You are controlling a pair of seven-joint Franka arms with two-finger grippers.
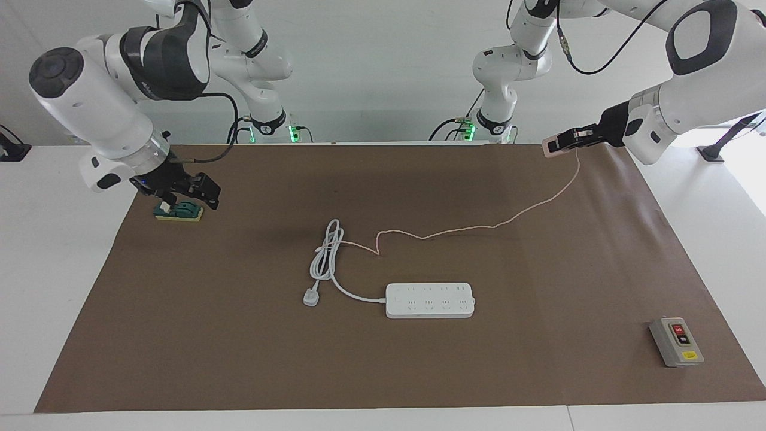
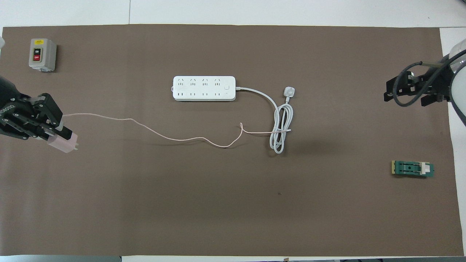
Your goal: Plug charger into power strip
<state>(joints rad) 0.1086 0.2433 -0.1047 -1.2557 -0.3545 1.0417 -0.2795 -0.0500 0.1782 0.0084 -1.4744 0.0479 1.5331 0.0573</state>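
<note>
- a white table [image 1: 36, 251] is covered almost end to end by a brown paper mat [image 1: 239, 347]; a plain pale wall rises at the robots' end.
- the power strip [image 1: 429, 300], a flat white bar with two rows of sockets, lies near the middle of the mat.
- its thick white cord [image 1: 326, 257] runs toward the right arm's end of the table, bunched in a loose coil, and ends in a white plug [image 1: 310, 297] lying flat beside the coil.
- a grey switch box [image 1: 675, 342] with red and black buttons sits well apart, at the left arm's end, farther from the robots than the strip.
- a small green block [image 1: 178, 212] rests at the right arm's end, nearer to the robots.
- the left gripper [image 1: 553, 145] is clamped on the charger [image 1: 550, 146], a pale pink cube, held in the air over the mat's edge at the left arm's end.
- the charger's thin pink cable [image 1: 479, 227] hangs down and trails over the mat to the white coil, where it crosses the cord.
- the right gripper [image 1: 197, 193] hangs high above the table, off to the side of the green block, fingers spread wide, holding nothing.
- nothing lies on the strip's sockets.
</note>
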